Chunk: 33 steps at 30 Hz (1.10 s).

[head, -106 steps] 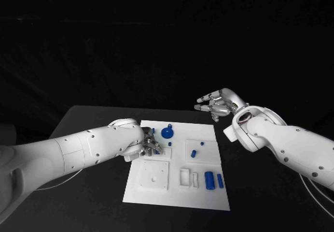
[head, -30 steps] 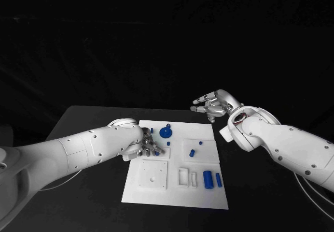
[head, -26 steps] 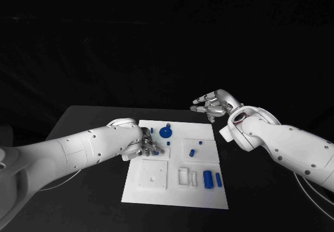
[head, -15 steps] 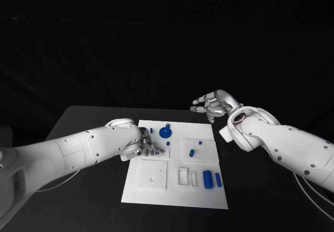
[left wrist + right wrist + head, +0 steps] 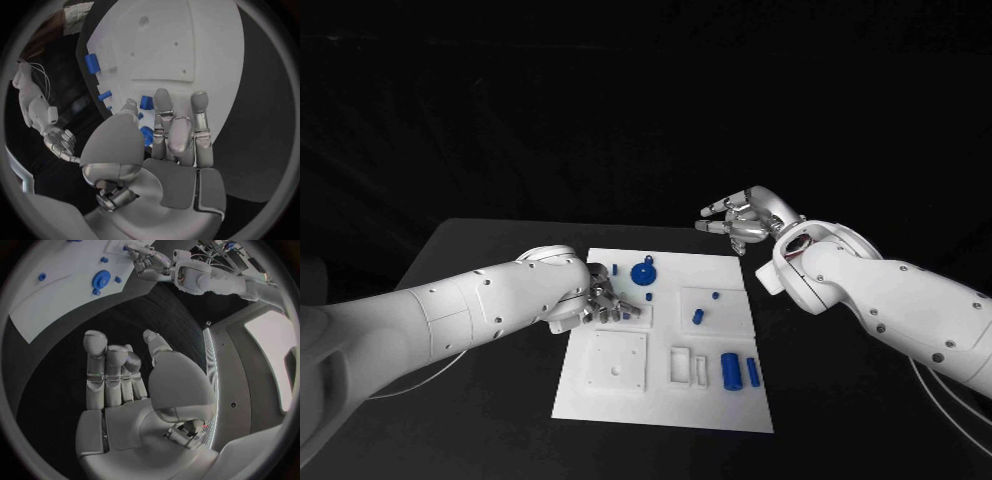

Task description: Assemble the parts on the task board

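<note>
While blue parts (image 5: 731, 371) lie on the task board (image 5: 661, 400), left hand (image 5: 599, 303) pinches one, right hand (image 5: 746, 220) spread, empty.

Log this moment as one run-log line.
left hand: on task board, fingers at a blue part | right hand: open, raised beyond board's far edge

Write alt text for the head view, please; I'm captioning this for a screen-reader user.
The left hand reaches down onto the left side of the white task board, its fingers at a small blue part. The right hand hangs open above the table beyond the board's far right corner. More blue parts sit on the board, including a round one near its far edge.
</note>
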Motion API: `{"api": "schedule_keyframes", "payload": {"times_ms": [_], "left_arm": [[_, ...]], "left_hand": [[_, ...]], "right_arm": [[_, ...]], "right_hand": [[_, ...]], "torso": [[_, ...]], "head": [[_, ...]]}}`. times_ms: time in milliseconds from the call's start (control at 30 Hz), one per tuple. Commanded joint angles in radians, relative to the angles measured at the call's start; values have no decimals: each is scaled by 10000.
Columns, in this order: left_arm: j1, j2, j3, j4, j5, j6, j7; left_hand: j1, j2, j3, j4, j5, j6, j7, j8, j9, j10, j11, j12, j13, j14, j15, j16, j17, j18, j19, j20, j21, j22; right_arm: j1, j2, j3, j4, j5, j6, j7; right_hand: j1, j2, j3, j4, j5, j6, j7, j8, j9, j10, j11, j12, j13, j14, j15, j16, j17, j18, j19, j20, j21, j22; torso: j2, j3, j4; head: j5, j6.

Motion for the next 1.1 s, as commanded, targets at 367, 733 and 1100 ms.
{"api": "schedule_keyframes", "payload": {"times_ms": [367,733,1100], "left_arm": [[42,-645,178,779,499,-437,364],[109,-1284,441,1565,640,-661,519],[155,-1681,486,2070,667,-271,377]], "left_hand": [[119,128,9,-494,-49,-708,235,-27,-1554,425,197,-735,255,-385,12,-697,-988,-168,-90,-127,-261,146],[264,976,-256,-1735,56,-2250,714,30,-3886,96,414,-1396,432,-910,213,-1317,-2551,-134,-99,34,-869,74],[513,1687,-923,-2649,1919,-3643,1142,850,-7729,144,543,-1365,628,-846,312,-942,-2670,10,38,142,-947,174]], "right_arm": [[-24,-105,5,17,77,76,45],[-58,-155,5,5,110,94,43],[-133,-175,5,-36,161,122,48]], "right_hand": [[-105,23,-94,5,62,-50,22,-56,-14,-57,22,-59,-20,34,19,-43,14,185,480,8,-52,-12],[-118,35,-133,66,96,-76,28,-57,-15,-50,26,-52,-19,35,23,-43,15,186,480,12,-42,-11],[-113,34,-146,112,120,-95,32,-55,-14,-56,27,-57,-25,35,24,-46,12,184,479,13,-44,-15]], "torso": [[1,5,-5],[-1,5,2],[12,-7,-15]], "head": [[-17,18],[-45,14],[-75,-13]]}}
